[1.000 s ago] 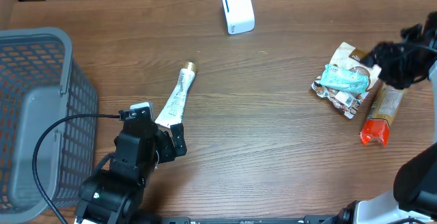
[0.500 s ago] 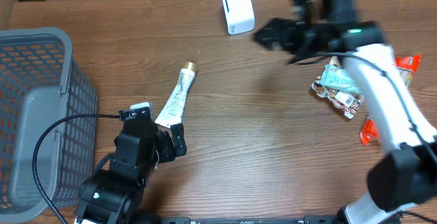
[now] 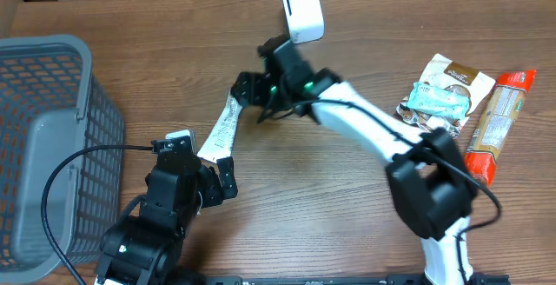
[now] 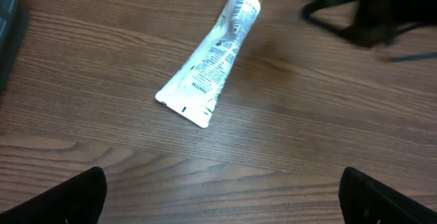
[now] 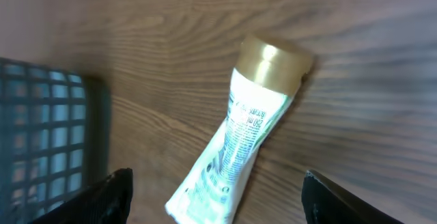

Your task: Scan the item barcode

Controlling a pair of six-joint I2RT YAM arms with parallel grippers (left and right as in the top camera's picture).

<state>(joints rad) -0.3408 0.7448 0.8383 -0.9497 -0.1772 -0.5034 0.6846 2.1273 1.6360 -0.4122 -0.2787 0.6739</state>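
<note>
My right pincer [image 5: 220, 195] hangs over the capped end of the white tube [image 3: 221, 130]. Its fingers are spread wide, one at each lower corner of the right wrist view, and they grip nothing (the tube lies on the wood below them). From overhead I cannot tell whether a finger brushes it.

The tube lies flat on the bench [image 3: 330, 211], left of centre in the overhead frame. It slants from its gold cap [image 5: 274, 59] at the upper right down to its flat crimped end at the lower left.

My left pincer [image 4: 222, 200] sits in the lower left of the overhead frame, also spread wide and holding nothing. Its fingertips show at the two bottom corners of the left wrist view, and the crimped end lies just ahead of it, apart.

The white scanner [image 3: 302, 12] stands at the top centre, near my right arm (not touching). A grey basket [image 3: 52, 85] fills the left edge. At the right lie some snack packets [image 3: 441, 101], with a long orange packet [image 3: 491, 133] beside them.
</note>
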